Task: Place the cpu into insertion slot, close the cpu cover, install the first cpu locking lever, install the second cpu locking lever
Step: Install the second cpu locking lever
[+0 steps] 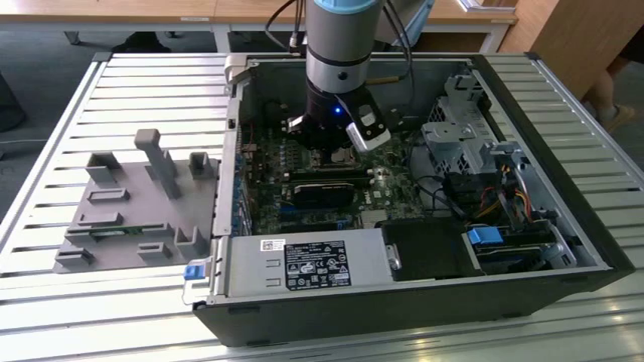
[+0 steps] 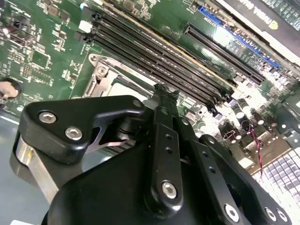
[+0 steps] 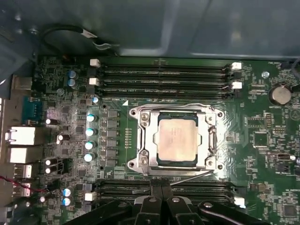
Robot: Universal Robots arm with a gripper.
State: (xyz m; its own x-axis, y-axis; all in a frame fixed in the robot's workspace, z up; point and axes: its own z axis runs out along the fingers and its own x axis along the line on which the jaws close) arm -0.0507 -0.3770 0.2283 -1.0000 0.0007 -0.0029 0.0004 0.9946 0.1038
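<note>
Grey fixture (image 1: 131,204): lies on the slatted bench (image 1: 60,302), well off toward the exterior view's left of the jaws, outside the computer case (image 1: 403,317).
Jaws: low inside the case over the green board; in both wrist views the two fingers (image 3: 157,197) look pressed together, and I cannot tell whether anything thin is nipped between them.
Cpu cover (image 3: 143,140): lies flat, just ahead of the jaws, its window framing the chip.
Cpu (image 3: 177,139): seated in the insertion slot (image 3: 178,164), just beyond the fingertips.
Cpu heading: pale face up and level; being square it has no real long axis, and its edges run parallel to the memory slots (image 3: 164,70).
Locking lever (image 3: 190,176): a thin rod along the socket edge nearest the jaws, long axis roughly parallel to that edge but slanted, one end close to the fingertips; it looks unlatched to me.
Risk: the rod is thin and springy, so it may slip off the closed fingers and snap back.
Risk: a fingertip pressing off line could scrape the memory slots lying right beside the jaws.
</note>
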